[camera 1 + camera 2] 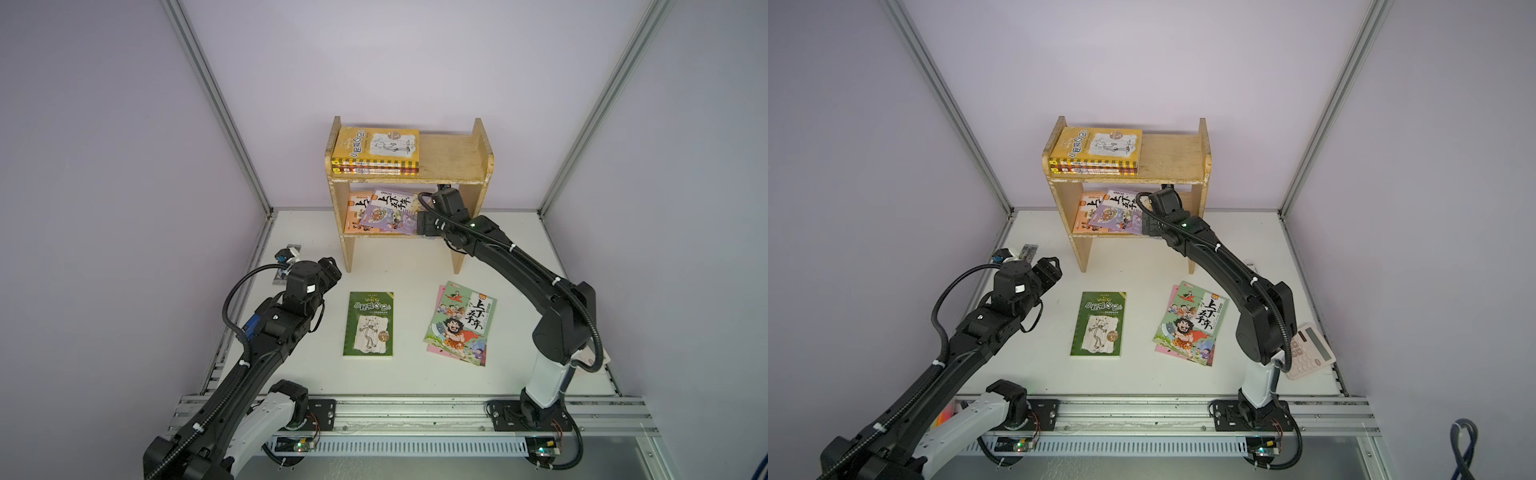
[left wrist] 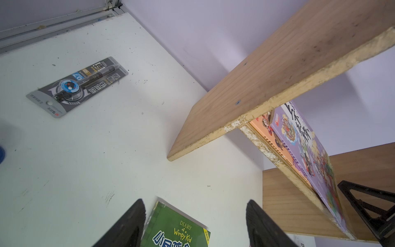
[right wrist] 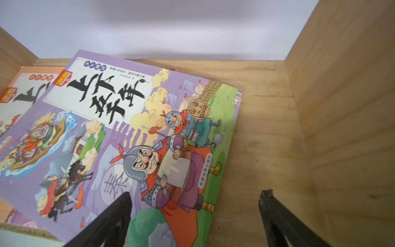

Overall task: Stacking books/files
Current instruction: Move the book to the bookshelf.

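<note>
Left arm is raised over the left part of the tabletop [image 1: 407, 266]. The left gripper [image 2: 195, 205] has jaws wide and empty, near the green book [image 1: 369, 324], which lies flat mid-table. The right gripper [image 3: 196, 193] is inside the shelf [image 1: 453, 156], jaws wide and holding nothing, above the near corner of the purple book [image 3: 119, 132], which lies slanted on the orange book [image 3: 12, 102] at the lower board's left end.

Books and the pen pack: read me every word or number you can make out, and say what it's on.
"DIARY of a Wimpy Kid": green book.
"上下五千年": purple book, and the cartoon book on the table.
"秦": purple book, in a pale circle.
"0.7": pen pack.
The finer print on all of these is too small to read.
</note>
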Controlling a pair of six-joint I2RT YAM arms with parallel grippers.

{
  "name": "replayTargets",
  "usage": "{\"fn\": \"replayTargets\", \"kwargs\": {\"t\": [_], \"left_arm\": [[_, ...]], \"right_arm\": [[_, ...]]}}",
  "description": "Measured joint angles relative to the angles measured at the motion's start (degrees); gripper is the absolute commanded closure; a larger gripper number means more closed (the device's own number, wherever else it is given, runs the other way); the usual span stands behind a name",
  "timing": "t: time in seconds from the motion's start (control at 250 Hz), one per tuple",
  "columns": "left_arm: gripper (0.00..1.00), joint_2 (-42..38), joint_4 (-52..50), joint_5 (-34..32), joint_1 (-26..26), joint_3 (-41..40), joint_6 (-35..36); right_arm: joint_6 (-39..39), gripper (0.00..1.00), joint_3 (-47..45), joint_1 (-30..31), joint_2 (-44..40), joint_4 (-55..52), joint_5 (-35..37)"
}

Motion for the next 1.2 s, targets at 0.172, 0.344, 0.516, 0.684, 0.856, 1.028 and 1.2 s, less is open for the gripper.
{"fn": "replayTargets", "kwargs": {"t": [0.172, 0.344, 0.516, 0.684, 0.856, 1.028, 1.2], "left_arm": [[0.23, -0.2, 0.0, 0.0, 0.0, -0.1, 0.2], [0.23, -1.0, -0.1, 0.0, 0.0, -0.3, 0.3], [0.23, -1.4, -0.2, -0.2, 0.1, -0.4, 0.4], [0.23, -1.5, -0.4, -0.5, 0.1, -0.4, 0.4], [0.23, -1.8, -1.0, -0.7, 0.1, -0.4, 0.4], [0.23, -1.8, -1.3, -1.1, 0.2, -0.4, 0.4], [0.23, -1.8, -1.5, -1.1, 0.2, -0.4, 0.4]], "right_arm": [[2.1, 0.06, -0.4, -0.3, 1.0, 0.4, -3.0], [1.5, 0.07, -0.5, -0.4, 1.9, 2.3, -4.2], [-1.2, 0.07, -1.0, -0.8, 2.7, 5.0, -4.9], [-5.5, 0.07, -3.1, -1.0, 2.7, 9.4, -7.5], [-9.6, 0.07, -4.8, -1.1, 2.6, 12.6, -10.7], [-12.4, 0.07, -5.6, -1.1, 2.1, 13.4, -13.6], [-13.9, 0.06, -4.6, -1.1, 2.4, 12.7, -14.7]]}}
